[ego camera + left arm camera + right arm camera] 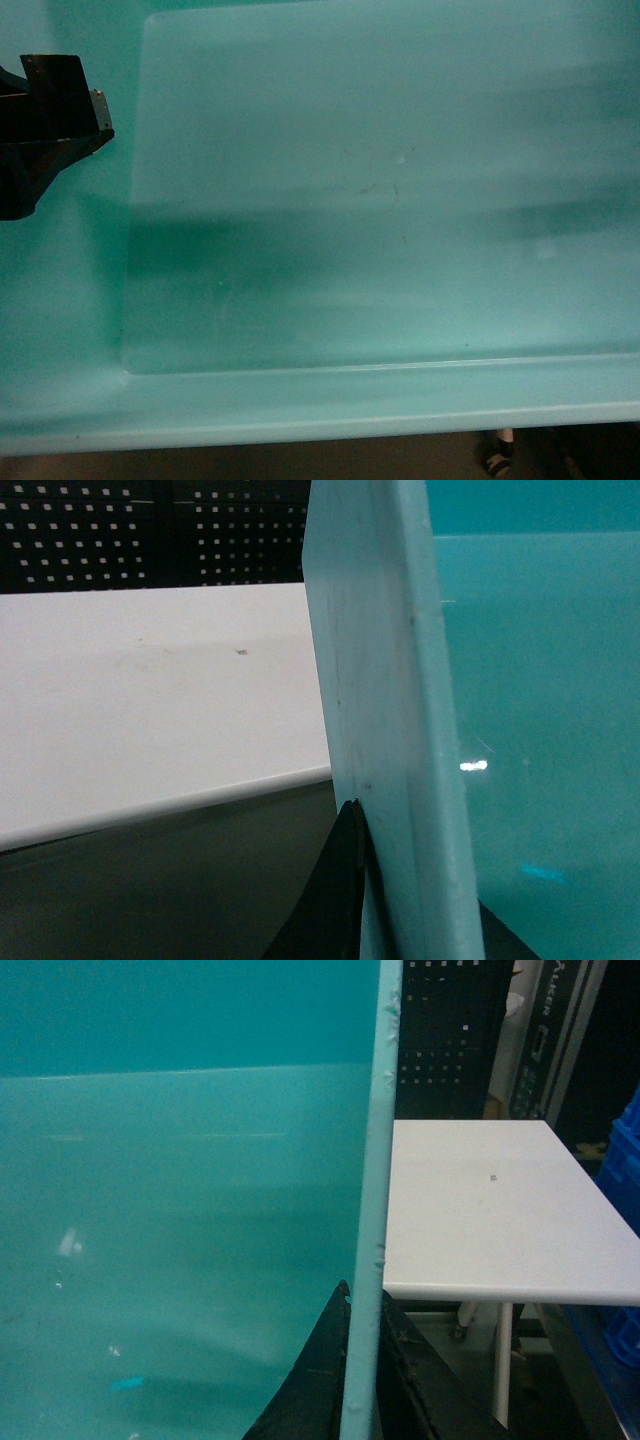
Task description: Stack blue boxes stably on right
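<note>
One light turquoise blue box (380,200) is lifted close to the head camera and fills that view, its inside facing me, so anything behind it is hidden. My left gripper (405,905) is shut on its left rim (385,700), one black finger (335,890) outside the wall and one inside. It shows as a dark shape (50,130) at the head view's upper left. My right gripper (365,1385) is shut on the box's thin right rim (378,1210), with a finger (315,1380) against each face.
A white table (150,700) lies beyond the box in the left wrist view, a black pegboard wall (150,530) behind it. The same table top (490,1200) shows in the right wrist view, with a royal-blue crate (625,1170) at its right. A table leg (500,455) shows below.
</note>
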